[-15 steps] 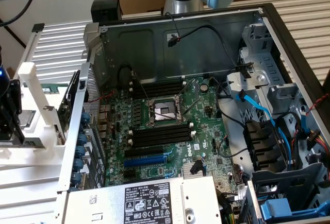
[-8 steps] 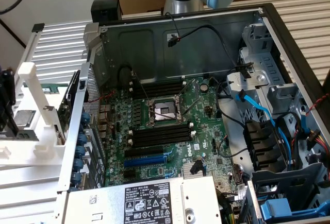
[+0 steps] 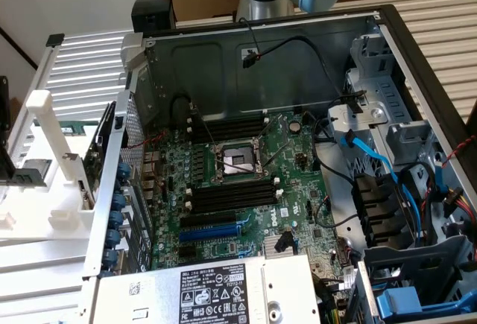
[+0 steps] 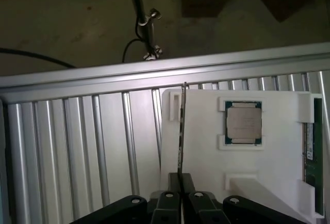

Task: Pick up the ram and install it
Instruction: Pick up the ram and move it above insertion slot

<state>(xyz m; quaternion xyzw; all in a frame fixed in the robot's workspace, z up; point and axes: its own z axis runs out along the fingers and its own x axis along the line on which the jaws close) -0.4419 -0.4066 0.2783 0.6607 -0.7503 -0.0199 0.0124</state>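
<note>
The ram appears edge-on in the wrist view as a thin dark strip running straight out from my gripper. The black fingers are shut on its near end. Its far end sits over a narrow slotted holder at the edge of a white tray; I cannot tell whether it touches it. In the exterior view the open computer case holds the motherboard, with long black slots on both sides of the CPU socket.
A CPU chip rests in a pocket of the white tray, and another green board stick lies along its side. The tray stands on a slatted aluminium table. The case also holds a blue slot, blue cables and a power supply.
</note>
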